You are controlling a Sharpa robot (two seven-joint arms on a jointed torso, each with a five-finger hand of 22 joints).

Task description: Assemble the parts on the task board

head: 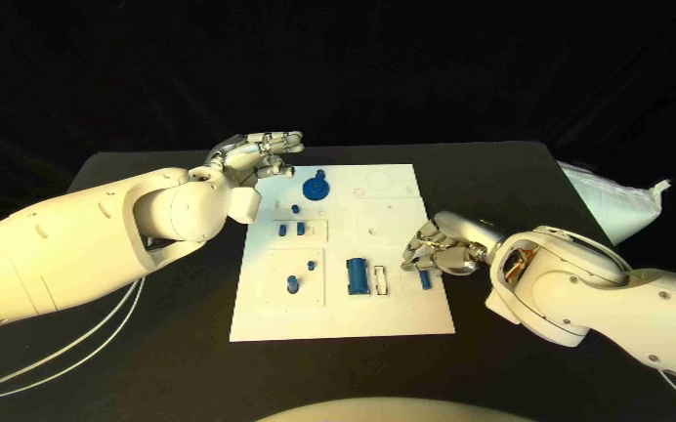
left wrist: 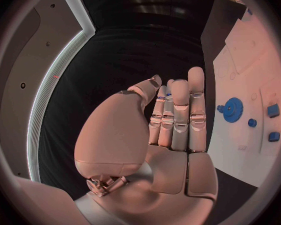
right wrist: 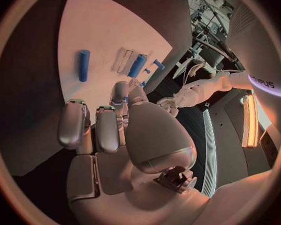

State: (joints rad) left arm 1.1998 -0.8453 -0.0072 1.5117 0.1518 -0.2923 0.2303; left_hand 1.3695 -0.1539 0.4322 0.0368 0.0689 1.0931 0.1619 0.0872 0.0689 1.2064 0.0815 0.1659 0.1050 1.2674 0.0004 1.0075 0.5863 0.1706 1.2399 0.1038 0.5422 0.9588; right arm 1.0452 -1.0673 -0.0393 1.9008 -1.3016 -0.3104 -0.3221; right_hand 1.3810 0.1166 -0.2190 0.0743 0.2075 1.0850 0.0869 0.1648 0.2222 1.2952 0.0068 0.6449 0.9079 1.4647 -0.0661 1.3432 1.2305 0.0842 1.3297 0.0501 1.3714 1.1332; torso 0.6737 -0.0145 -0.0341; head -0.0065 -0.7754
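Board inspection: both hands poised, parts unseated.
My left hand (head: 261, 151) hangs empty, fingers straight, beside the task board's (head: 401, 310) far-left corner; right hand (head: 440, 247), grip unclear, overhangs the small pin (head: 424, 278), judged light, rigid, slippery: pinch mid-length.

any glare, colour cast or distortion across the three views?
Head view: hard overhead light, task board bright against the black table, no blown glare. Left wrist view: fisheye bends the board edge, pinkish tint on the left hand. Right wrist view: warm orange cast, bright light strip glaring beside the right hand.
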